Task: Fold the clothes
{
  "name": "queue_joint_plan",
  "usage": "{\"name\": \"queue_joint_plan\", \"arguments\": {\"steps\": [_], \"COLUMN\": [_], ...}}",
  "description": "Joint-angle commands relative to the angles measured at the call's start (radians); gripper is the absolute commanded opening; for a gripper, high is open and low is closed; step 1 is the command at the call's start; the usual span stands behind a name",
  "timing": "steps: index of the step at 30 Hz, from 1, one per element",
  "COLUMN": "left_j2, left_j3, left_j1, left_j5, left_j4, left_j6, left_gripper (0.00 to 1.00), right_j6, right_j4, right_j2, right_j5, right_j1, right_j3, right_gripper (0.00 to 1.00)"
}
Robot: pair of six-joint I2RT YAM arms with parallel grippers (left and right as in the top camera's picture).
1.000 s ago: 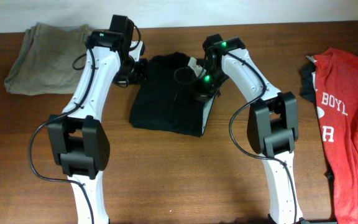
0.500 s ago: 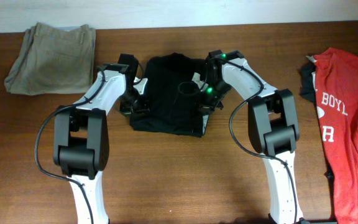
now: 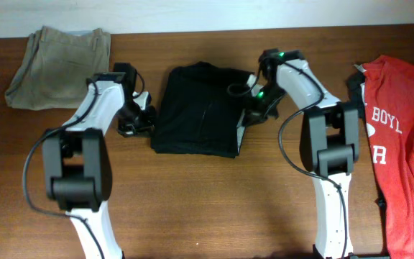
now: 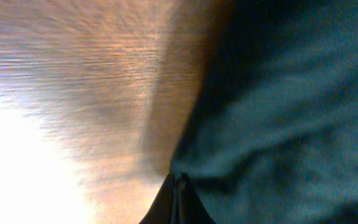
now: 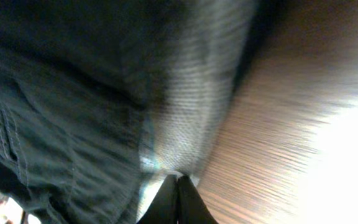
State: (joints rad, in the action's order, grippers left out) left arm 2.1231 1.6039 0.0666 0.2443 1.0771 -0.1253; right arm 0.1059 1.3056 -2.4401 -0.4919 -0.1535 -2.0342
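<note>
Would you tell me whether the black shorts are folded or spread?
Folded: the black shorts lie as one compact, layered rectangle.

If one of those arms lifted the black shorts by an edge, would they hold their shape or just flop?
Probably flop: the black shorts lie in soft wrinkles, flat on the table. Likely light, since the fabric looks thin, with mesh-like grey lining showing. The folded layers would probably slide apart.
</note>
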Motion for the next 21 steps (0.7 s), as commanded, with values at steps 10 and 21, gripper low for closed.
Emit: {"name": "queue_joint_plan", "arguments": {"steps": [10, 21], "left_j2": [-0.295, -0.075], "left_j3": [0.004, 0.001], "left_j1": [0.184, 0.317], "left_j5": [0.015, 0.083], "left_j4": [-0.122, -0.162], "left_j6": [-0.077, -0.174], "left_gripper": [0.01, 0.01], "right_j6": [0.034, 0.030], "right_j4": [-0.085, -0.132], "right_j2": [0.069, -0.042], "right_j5": [0.100, -0.138], "right_j1": [0.010, 0.009], "right_j3": [-0.301, -0.287], "right_gripper": [0.25, 0.04]}}
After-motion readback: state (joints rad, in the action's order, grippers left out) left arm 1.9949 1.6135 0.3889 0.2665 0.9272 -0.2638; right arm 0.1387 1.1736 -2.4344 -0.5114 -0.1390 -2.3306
